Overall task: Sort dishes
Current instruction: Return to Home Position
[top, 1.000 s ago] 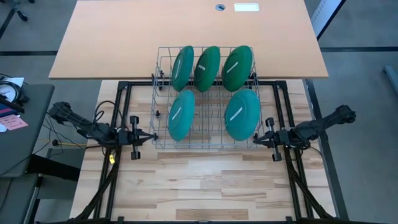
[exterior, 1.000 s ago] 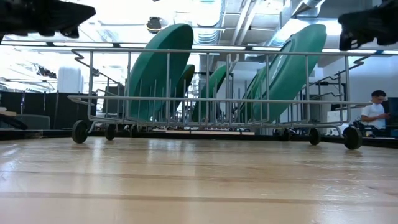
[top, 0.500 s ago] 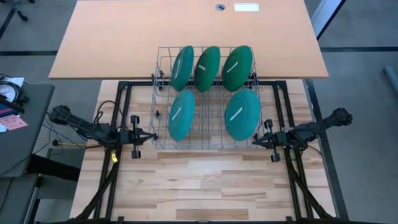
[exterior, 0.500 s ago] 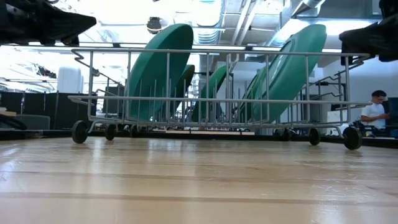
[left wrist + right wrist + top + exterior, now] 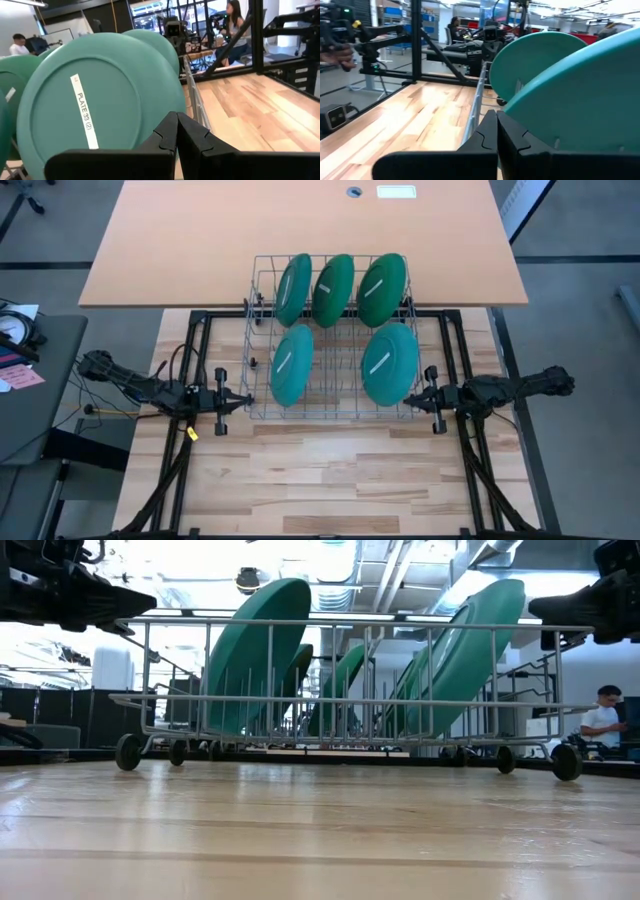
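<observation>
Both arms are held low and level at mid-frame. The left gripper [image 5: 238,397] and right gripper [image 5: 411,398] are seen closed, flanking the dish rack [image 5: 330,416] of plates [image 5: 292,364].

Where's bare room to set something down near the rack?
Free: pale plank tabletop before the wire dish rack, between the arms; the rack gap between two teal round plates; tan desk behind. Crowded: back row of three darker green round plates, and the rack's front corners beside the shut left claw and right claw.
</observation>
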### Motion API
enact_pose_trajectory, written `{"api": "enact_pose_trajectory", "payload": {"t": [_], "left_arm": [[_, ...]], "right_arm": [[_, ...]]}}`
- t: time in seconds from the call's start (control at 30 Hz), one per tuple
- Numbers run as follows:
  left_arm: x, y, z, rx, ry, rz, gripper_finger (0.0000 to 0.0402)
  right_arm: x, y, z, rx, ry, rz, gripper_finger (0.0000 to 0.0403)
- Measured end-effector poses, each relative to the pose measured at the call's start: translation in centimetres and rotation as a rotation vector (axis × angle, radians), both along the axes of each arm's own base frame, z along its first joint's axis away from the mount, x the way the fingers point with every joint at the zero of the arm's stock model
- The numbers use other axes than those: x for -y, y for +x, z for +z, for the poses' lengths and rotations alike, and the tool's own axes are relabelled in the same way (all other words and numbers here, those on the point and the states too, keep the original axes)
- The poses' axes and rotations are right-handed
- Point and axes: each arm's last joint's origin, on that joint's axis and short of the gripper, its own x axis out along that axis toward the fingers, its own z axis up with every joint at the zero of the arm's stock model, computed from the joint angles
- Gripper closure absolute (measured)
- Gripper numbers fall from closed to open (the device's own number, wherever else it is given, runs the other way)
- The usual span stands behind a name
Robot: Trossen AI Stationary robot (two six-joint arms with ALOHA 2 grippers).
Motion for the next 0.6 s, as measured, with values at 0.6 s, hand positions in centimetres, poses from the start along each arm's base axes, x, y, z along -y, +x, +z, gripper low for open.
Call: {"api": "enact_pose_trajectory", "payload": {"t": [0.6], "left_arm": [[-1.8, 0.4, 0.0, -0.002, 0.071, 0.065, 0.0401]], "right_arm": [[1.0, 0.2, -0.3, -0.032, 0.017, 0.013, 0.0403]]}}
